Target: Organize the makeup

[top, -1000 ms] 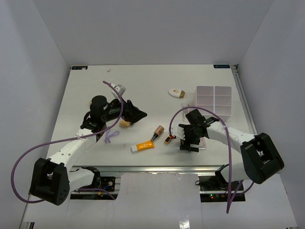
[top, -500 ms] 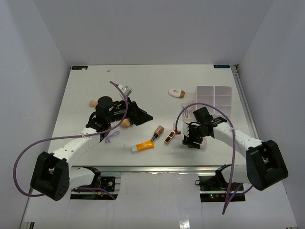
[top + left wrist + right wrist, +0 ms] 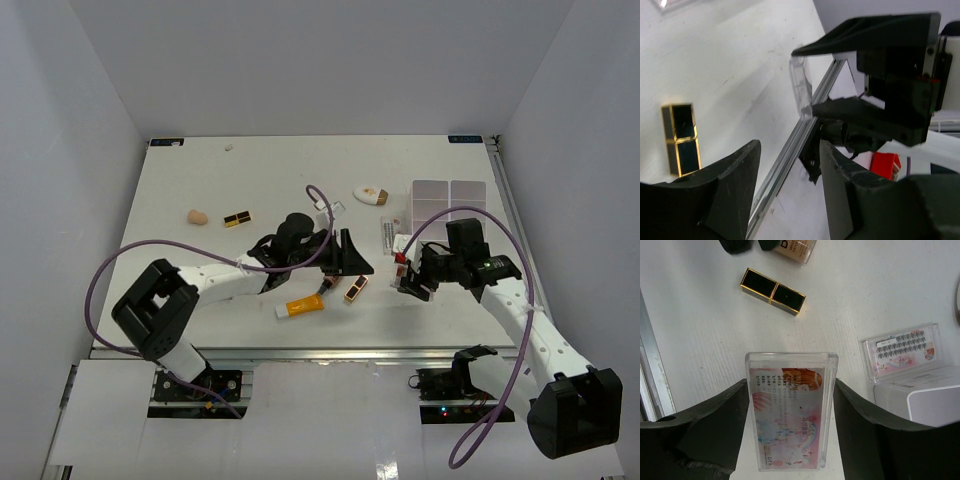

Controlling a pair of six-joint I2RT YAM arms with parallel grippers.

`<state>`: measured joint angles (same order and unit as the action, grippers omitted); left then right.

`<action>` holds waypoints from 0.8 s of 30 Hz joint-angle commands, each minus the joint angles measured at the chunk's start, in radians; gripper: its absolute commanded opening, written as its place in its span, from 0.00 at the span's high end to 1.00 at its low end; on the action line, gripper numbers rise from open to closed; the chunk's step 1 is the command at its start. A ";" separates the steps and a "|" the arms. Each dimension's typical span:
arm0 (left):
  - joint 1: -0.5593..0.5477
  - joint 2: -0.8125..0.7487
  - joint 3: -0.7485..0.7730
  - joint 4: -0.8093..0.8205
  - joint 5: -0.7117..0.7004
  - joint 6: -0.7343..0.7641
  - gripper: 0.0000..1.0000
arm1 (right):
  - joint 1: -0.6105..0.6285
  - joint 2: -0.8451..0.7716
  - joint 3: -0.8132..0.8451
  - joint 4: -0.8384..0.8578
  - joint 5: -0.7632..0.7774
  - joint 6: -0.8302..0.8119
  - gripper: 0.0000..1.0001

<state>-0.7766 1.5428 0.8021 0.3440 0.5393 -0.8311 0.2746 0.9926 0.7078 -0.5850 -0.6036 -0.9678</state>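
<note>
Right hand (image 3: 411, 279) clamps one pink-printed packet (image 3: 789, 425) above the table (image 3: 200, 170), near the tray (image 3: 430, 190), where I see nothing placed yet. Left hand (image 3: 347, 262) hangs spread, holding nothing, by the black-gold case (image 3: 681, 137). Orange tube (image 3: 302, 306), compact (image 3: 371, 194) and sponge (image 3: 197, 215) lie loose; I judge most is left.

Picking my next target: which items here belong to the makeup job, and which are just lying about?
Job: orange tube, black-gold case beside it, second black-gold case, white oval compact, beige sponge, gripped pink-printed packet, lash packet.
Lying about: white tray, likely the destination; white scrap at back edge.
</note>
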 commanded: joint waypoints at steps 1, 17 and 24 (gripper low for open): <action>-0.056 0.099 0.150 -0.003 -0.091 -0.029 0.40 | -0.017 -0.042 0.024 -0.010 -0.067 0.031 0.53; -0.128 0.250 0.312 -0.053 -0.098 0.027 0.47 | -0.035 -0.068 0.012 0.011 -0.091 0.059 0.54; -0.144 0.260 0.330 -0.043 -0.067 0.022 0.45 | -0.035 -0.065 0.003 0.020 -0.089 0.063 0.54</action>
<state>-0.8938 1.8058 1.0939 0.2916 0.4382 -0.8140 0.2356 0.9375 0.7061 -0.6041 -0.6376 -0.9167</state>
